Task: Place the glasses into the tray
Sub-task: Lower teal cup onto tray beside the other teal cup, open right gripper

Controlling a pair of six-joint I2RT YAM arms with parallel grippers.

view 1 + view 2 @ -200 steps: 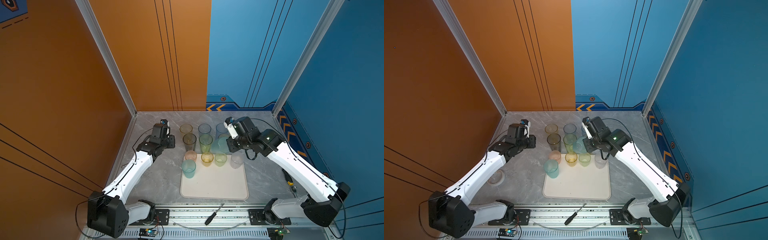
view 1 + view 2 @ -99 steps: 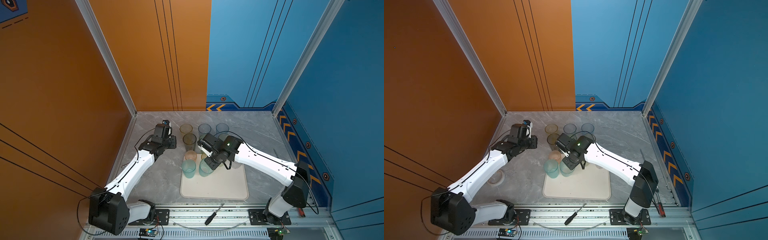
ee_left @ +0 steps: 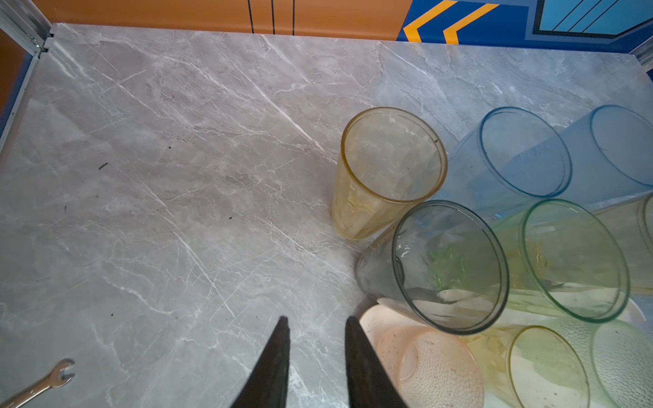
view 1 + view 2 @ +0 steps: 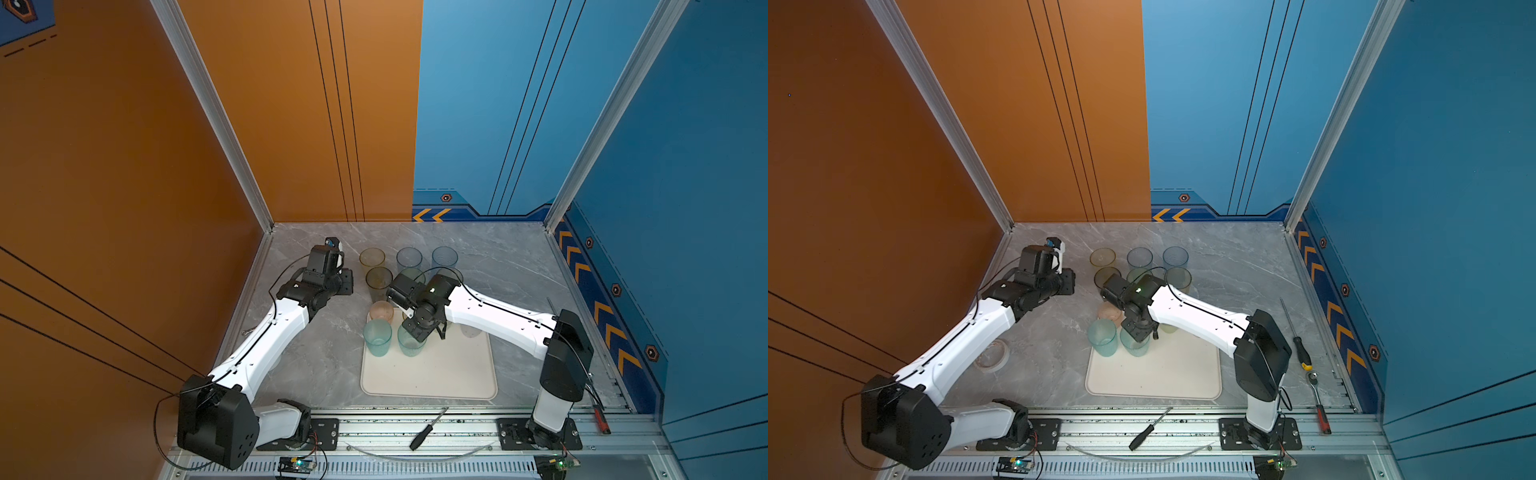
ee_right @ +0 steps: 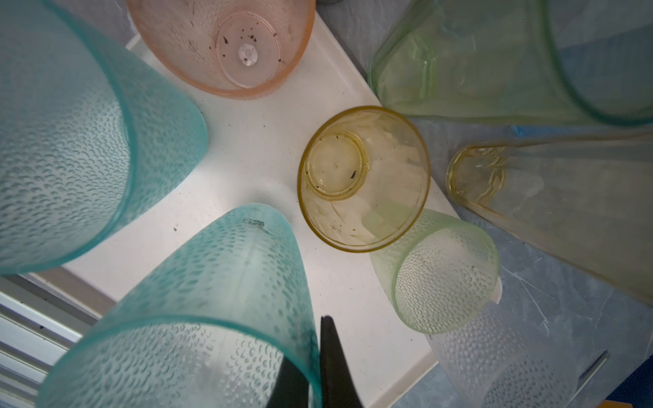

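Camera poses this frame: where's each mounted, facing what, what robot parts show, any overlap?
Both top views: high above the bases, looking down on tray and glasses; both arms show whole.
Left wrist: behind the open left gripper, facing table and glasses.
Right wrist: looks down onto tray; right gripper shut on teal glass rim.
Shared: pink glass in both wrist views.

The right gripper (image 5: 311,353) pinches the rim of a dimpled teal glass (image 5: 198,318) over the white tray (image 5: 254,159), one finger inside, one outside. A second teal glass (image 5: 70,159), a pink glass (image 5: 219,46) and a short yellow glass (image 5: 364,180) stand nearby.
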